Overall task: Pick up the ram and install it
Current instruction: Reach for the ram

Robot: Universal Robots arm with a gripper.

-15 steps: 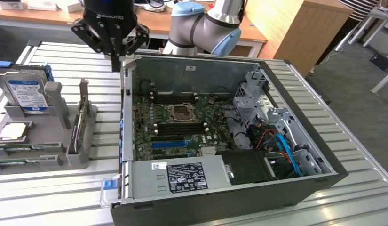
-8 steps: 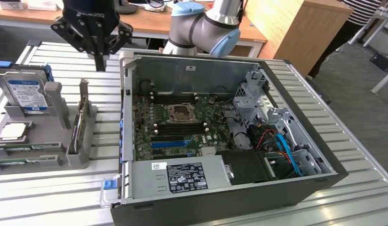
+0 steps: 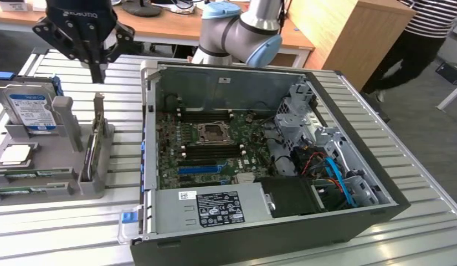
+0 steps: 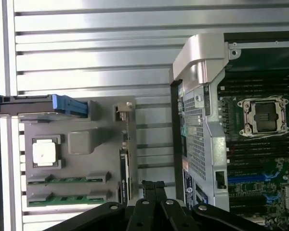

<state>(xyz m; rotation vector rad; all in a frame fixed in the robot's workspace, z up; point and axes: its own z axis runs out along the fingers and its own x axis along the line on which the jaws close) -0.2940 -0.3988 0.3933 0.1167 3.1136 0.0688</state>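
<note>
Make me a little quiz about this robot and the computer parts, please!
1. How many ram sticks lie in the gray holder?
2. True or false: the gripper is holding a ram stick.
3. What else sits in the gray holder near the ram sticks?
A. a square silver chip
B. a banana
C. a screwdriver

Key: 1. two; 2. false, it is shut on nothing; 3. A
</note>
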